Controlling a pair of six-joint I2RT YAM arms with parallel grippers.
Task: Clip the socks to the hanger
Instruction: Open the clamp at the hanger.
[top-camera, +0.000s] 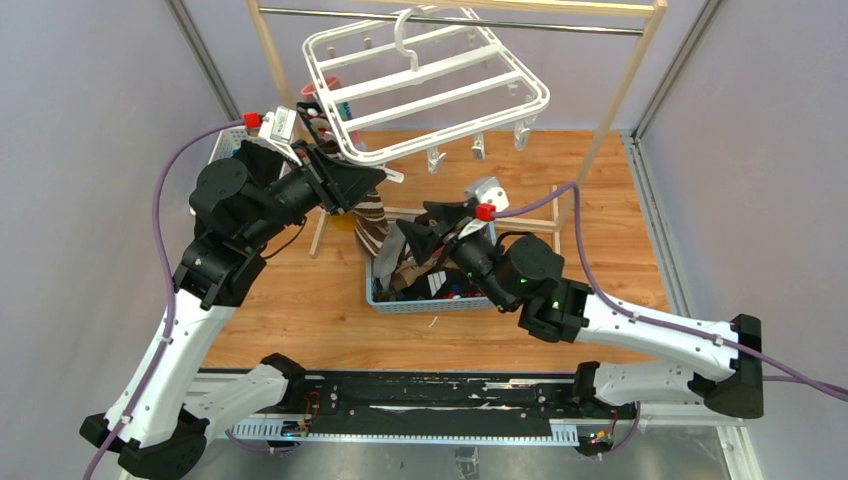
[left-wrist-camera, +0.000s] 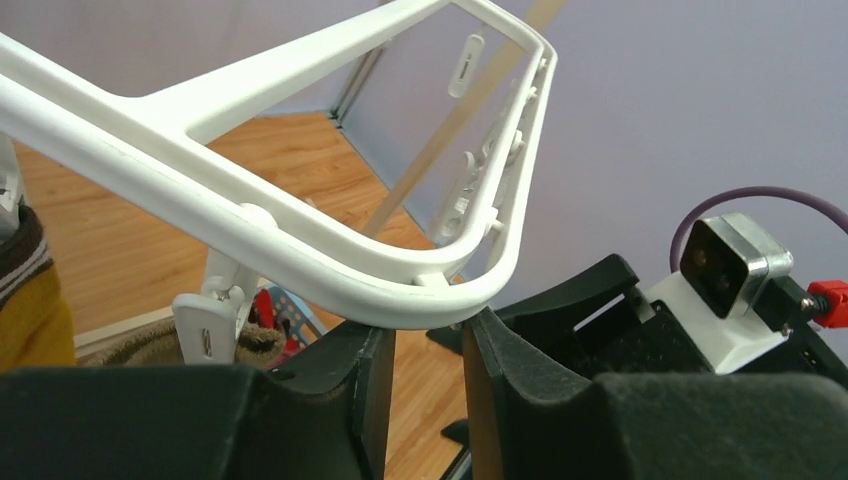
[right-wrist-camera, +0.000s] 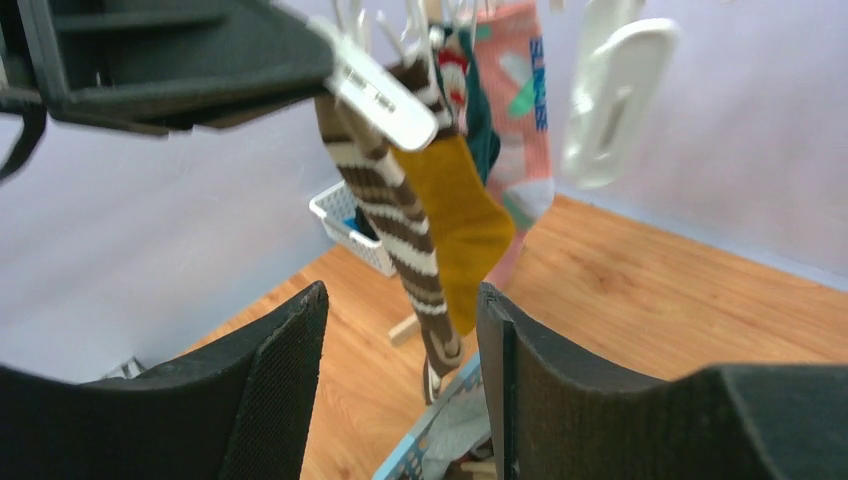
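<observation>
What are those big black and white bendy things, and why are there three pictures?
They are two robot arms. One picture looks down from above; the other two come from little cameras on each wrist. A white hanger with clips hangs from a rail. A brown striped sock and a mustard sock already dangle from it. More socks wait in a basket on the wooden table. The left hand sits under the hanger's edge. The right hand is open, holding nothing.

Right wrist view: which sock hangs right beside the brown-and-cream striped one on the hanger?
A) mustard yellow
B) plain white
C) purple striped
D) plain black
A: in the right wrist view a mustard sock hangs directly beside the brown-and-cream striped sock, both dangling under the hanger's white clips.
</observation>
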